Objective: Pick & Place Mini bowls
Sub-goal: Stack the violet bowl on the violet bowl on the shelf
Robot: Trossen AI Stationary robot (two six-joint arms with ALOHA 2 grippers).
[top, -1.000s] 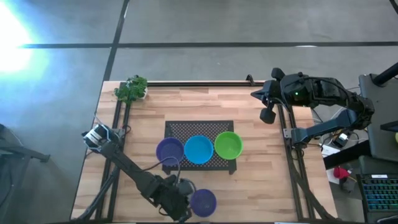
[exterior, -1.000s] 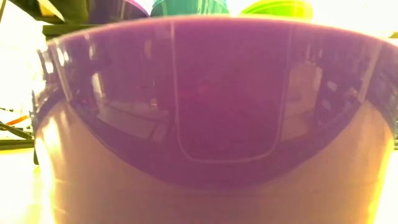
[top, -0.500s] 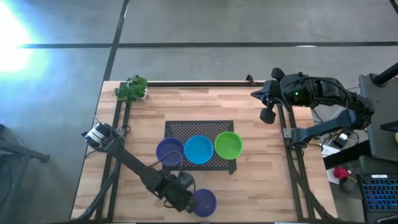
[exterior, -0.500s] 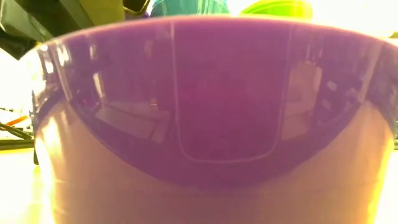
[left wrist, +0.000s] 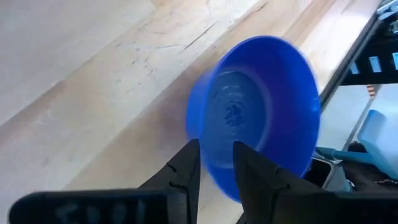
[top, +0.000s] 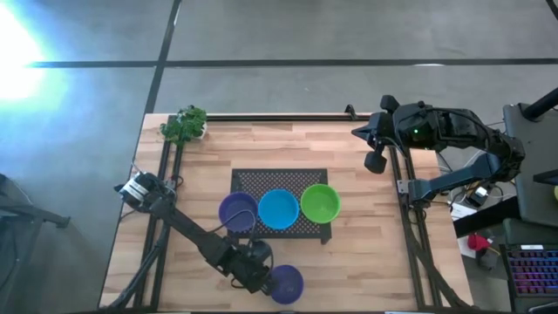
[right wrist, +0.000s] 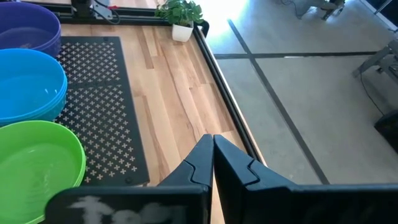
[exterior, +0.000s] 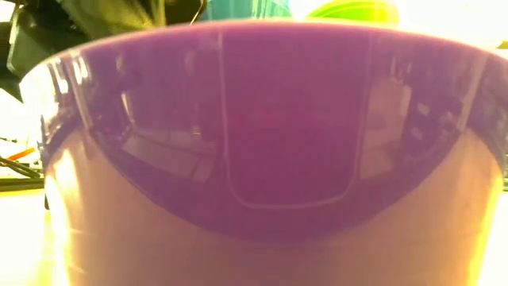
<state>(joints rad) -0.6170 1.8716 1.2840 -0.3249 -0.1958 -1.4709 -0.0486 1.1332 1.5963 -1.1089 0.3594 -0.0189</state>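
Note:
A purple mini bowl (top: 285, 283) stands alone on its base by the table's near edge and fills the low view (exterior: 270, 159). Three more bowls sit in a row on the black mesh mat (top: 261, 180): purple (top: 237, 211), blue (top: 278, 209) and lime green (top: 320, 203). My left gripper (top: 264, 276) is at the lone bowl's left side. In the left wrist view it (left wrist: 216, 152) is open by a narrow gap, and the bowl's wall (left wrist: 214, 140) shows just beyond that gap. My right gripper (right wrist: 212, 142) waits shut near the table's far right edge. My left gripper comes at the lone purple bowl from its left, slanting down, with its fingertips (left wrist: 191, 152) against the far left part of the wall. I cannot tell whether they touch it. The bowl stands on the table.
A small leafy plant (top: 185, 125) stands at the far left corner. Black rails run along the table's left side (top: 166, 174) and right side (top: 405, 201). Bare wood lies to the right of the mat and of the lone bowl (top: 366, 253).
My left gripper has moved a little toward the far edge and the right, closer to the lone purple bowl's side, and its arm now shows more at the low view's upper left. The bowl has stayed where it was.

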